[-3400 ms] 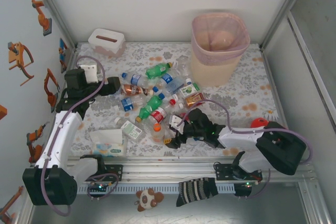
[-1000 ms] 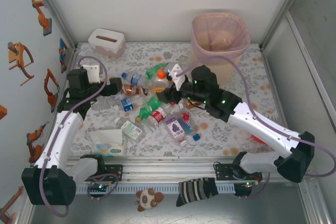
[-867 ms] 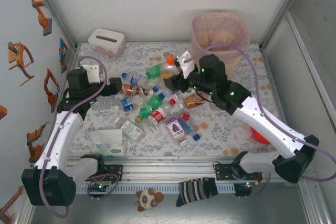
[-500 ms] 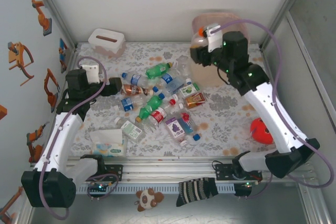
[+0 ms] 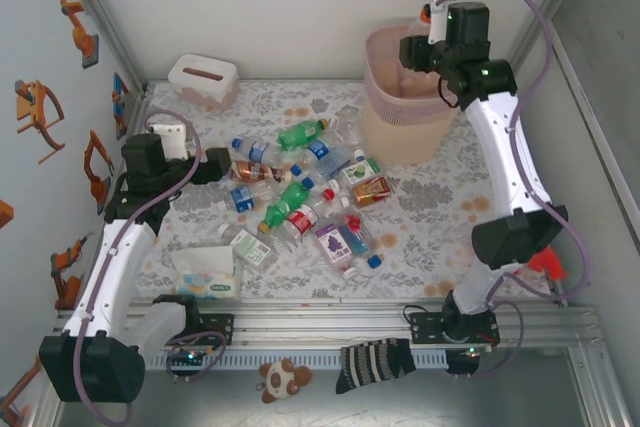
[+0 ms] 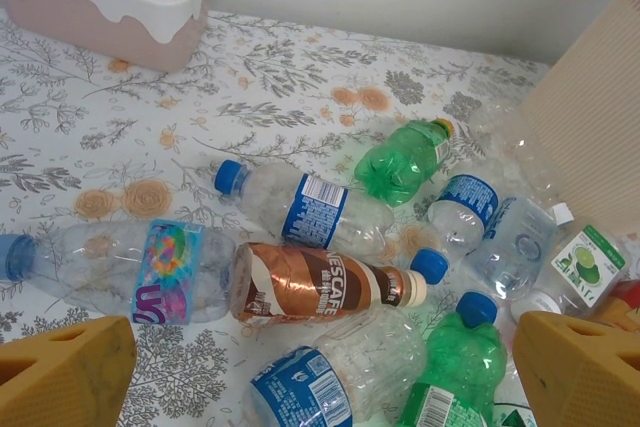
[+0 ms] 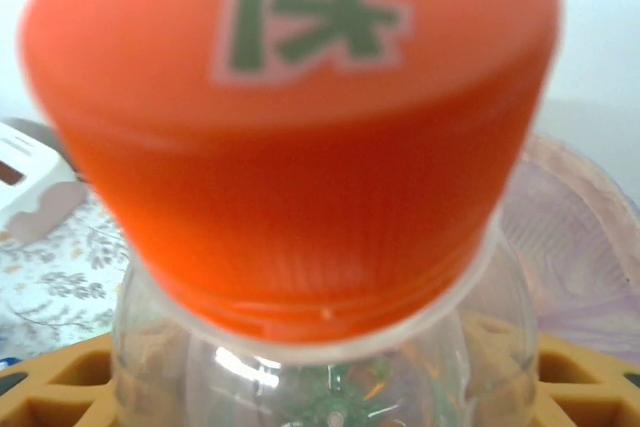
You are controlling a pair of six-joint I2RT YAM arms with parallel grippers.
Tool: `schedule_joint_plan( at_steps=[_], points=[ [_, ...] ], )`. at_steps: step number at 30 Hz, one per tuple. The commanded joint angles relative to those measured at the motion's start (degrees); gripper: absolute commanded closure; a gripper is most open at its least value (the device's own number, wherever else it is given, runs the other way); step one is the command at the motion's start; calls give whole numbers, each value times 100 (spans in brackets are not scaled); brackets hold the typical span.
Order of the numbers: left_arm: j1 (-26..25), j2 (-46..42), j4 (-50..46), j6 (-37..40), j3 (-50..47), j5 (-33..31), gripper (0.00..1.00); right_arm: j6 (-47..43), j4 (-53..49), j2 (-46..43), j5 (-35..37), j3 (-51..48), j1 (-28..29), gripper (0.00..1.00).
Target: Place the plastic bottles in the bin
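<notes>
Over the beige bin the right gripper now hangs, having swung up from the scattered bottles, pinching an orange-capped clear bottle that looks ready to drop; the left gripper hovers spread wide at their left edge.

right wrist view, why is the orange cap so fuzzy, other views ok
Right wrist view: the orange cap looks soft, very close to the lens; left wrist view: the Nescafe bottle label reads crisply; top external view: evenly lit, sharp.
</notes>
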Motion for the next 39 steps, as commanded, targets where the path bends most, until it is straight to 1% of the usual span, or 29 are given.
schedule_joint_plan(
  at_steps=[1, 8, 10, 16, 24, 37, 39],
  points=[
    [-35, -77, -59, 76, 21, 102, 4, 54, -656, 486, 72, 606, -127, 42],
    [-43, -66, -51, 60, 5, 137, 4, -63, -1350, 1592, 29, 1729, -222, 42],
    [-48, -56, -38, 43, -9, 141, 4, -122, -1463, 1834, 7, 1890, -230, 42],
    [-96, 87, -19, 10, 2, 248, 4, -292, -1752, 2463, 51, 2053, -260, 43],
    [-105, 101, -44, 35, 4, 170, 4, -350, -2178, 3078, 11, 2055, -317, 45],
    [-105, 145, -43, 29, 12, 184, 4, -482, -2784, 4032, -386, 2316, -458, 44],
    [-105, 136, -38, 29, 12, 184, 4, -470, -2831, 4090, -391, 2309, -458, 41]
  ],
)
